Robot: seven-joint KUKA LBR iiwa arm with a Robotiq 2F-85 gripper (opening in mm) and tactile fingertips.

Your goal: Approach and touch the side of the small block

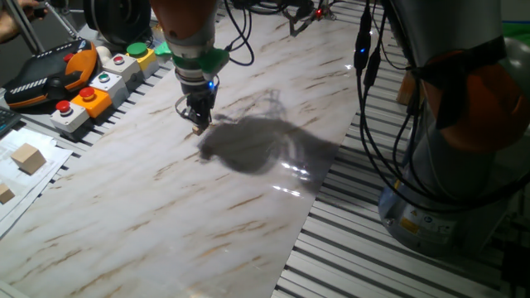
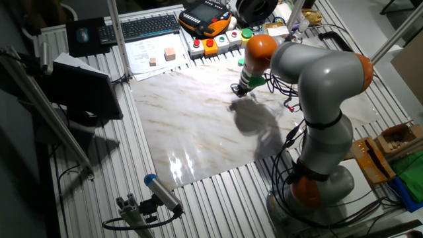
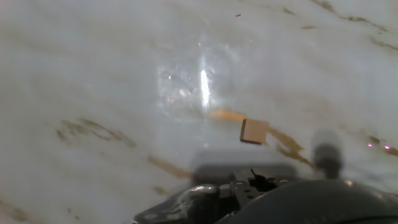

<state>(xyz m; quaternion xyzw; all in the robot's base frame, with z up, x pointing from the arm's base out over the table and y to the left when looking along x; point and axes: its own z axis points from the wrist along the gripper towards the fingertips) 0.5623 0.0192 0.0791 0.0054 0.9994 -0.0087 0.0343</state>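
The small block (image 3: 254,131) is a tiny light-tan wooden cube lying on the white marble board (image 1: 166,207). In the hand view it sits just right of centre, a little ahead of the hand. In one fixed view it shows as a tan speck (image 1: 199,129) right at the tip of my gripper (image 1: 197,122). The gripper points straight down, low over the board, with its fingers drawn together and nothing held. In the other fixed view the gripper (image 2: 239,90) is at the far middle of the board and the block is too small to make out.
A larger tan cube (image 1: 29,157) and a smaller one (image 1: 5,194) lie on papers left of the board. Button boxes (image 1: 91,91) and an orange pendant (image 1: 50,70) stand at the far left. The arm's base (image 2: 317,178) stands on the slatted table (image 1: 373,257) beside the board.
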